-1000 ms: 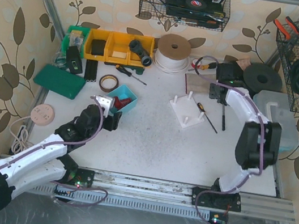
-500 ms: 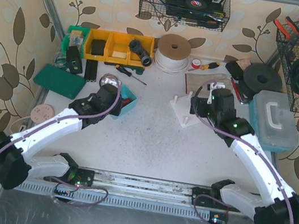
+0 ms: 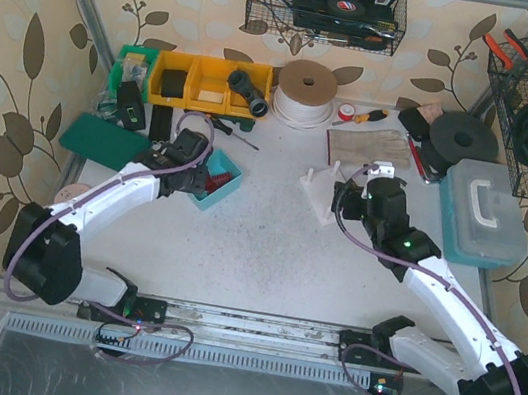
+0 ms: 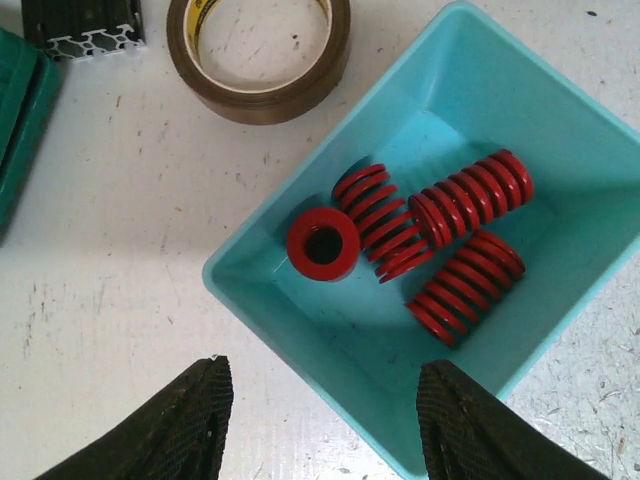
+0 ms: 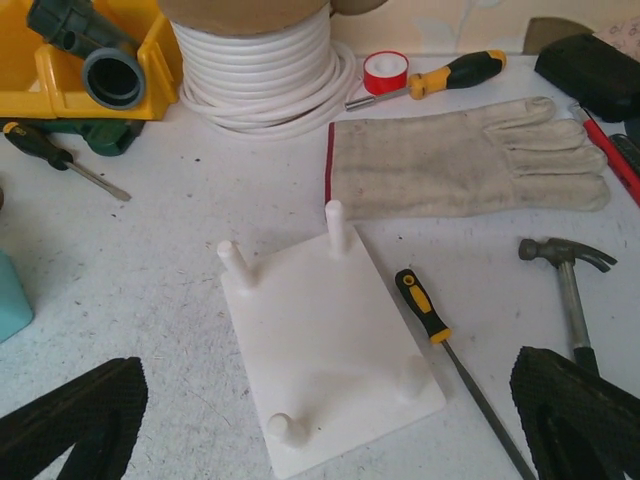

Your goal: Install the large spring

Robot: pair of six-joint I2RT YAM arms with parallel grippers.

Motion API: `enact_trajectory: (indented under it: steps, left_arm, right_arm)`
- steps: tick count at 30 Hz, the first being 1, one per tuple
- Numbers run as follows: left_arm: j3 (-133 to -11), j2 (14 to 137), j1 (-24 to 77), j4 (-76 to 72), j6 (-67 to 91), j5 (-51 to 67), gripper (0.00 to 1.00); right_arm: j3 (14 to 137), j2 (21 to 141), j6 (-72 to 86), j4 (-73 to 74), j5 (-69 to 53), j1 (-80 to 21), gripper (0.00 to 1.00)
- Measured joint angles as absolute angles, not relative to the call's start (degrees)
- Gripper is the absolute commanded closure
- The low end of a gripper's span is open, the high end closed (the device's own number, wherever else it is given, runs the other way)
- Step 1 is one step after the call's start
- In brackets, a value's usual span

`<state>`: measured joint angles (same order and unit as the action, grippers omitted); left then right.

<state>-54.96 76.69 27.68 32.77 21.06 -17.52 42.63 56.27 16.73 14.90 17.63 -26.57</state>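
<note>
My left end effector (image 4: 320, 405) is half open over the bin (image 4: 570, 140) of springs (image 4: 470, 195), toward the worktop's (image 3: 264, 258) left edge. My right end effector (image 5: 325, 420), wide open, overhangs the peg plate (image 5: 320, 330).

**Two white arms, black joints**

Both the left arm (image 3: 106, 200) and right arm (image 3: 454, 302) have smooth white shells between bulky black joints. A thin purple cable (image 3: 12, 252) loops along each. The left pincer (image 4: 322, 375) and right pincer (image 5: 328, 372) carry black, finely textured fingers (image 4: 160, 430).

Left end effector (image 4: 322, 415) moved over the teal bin (image 4: 566, 120), right end effector (image 5: 330, 420) over the peg plate (image 5: 318, 325).
</note>
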Motion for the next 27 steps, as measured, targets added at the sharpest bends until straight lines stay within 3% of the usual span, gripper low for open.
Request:
enact_trajectory:
  steps: [8, 27]
  left_arm:
    - [-59.3, 80.1, 27.7, 32.9, 19.6, -15.7, 0.5]
    - [-63.9, 94.0, 26.6, 34.5, 19.6, -18.0, 0.49]
  right_arm:
    - [42.3, 56.4, 16.7, 13.2, 17.6, -27.4, 0.02]
    - [42.3, 56.6, 16.4, 12.7, 17.6, -27.6, 0.03]
